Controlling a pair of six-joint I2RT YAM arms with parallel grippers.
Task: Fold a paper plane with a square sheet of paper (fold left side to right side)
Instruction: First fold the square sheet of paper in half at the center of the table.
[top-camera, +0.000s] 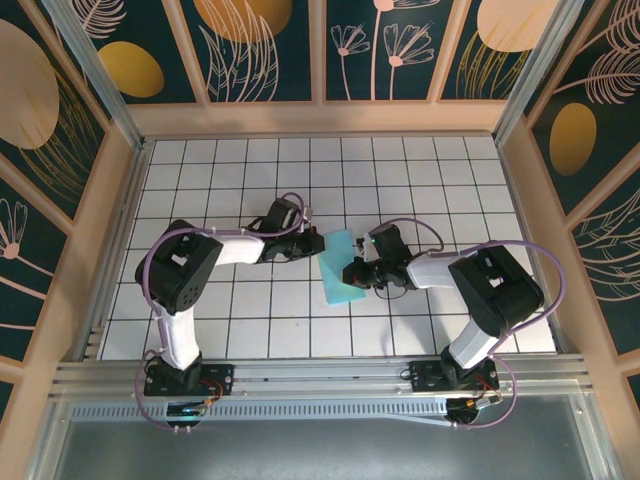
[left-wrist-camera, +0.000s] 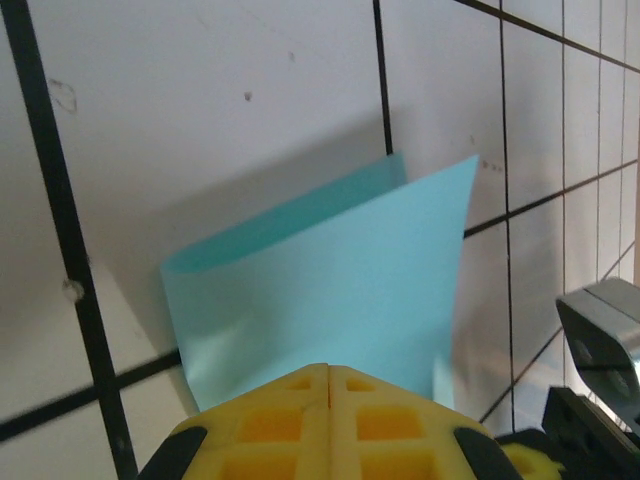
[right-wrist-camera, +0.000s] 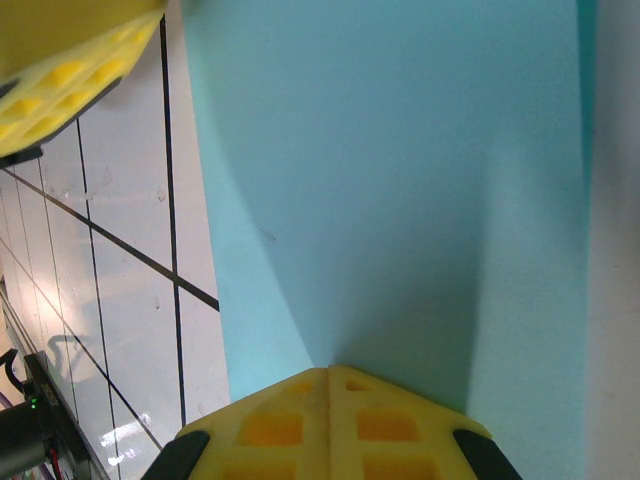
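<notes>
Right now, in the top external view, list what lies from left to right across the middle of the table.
left arm's elbow → left gripper → square sheet of paper → right gripper → right arm's elbow

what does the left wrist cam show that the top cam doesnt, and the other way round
Left wrist view: the turquoise-blue paper sheet up close, curling over itself in two layers with a shadow beneath, its near edge running into the shut yellow fingertips of the left gripper. Top view: the overall layout, with the right gripper on the sheet's right side, and the white gridded table boxed in by wooden walls. Shared: the sheet, the left gripper at it, and the black-lined tiles.
</notes>
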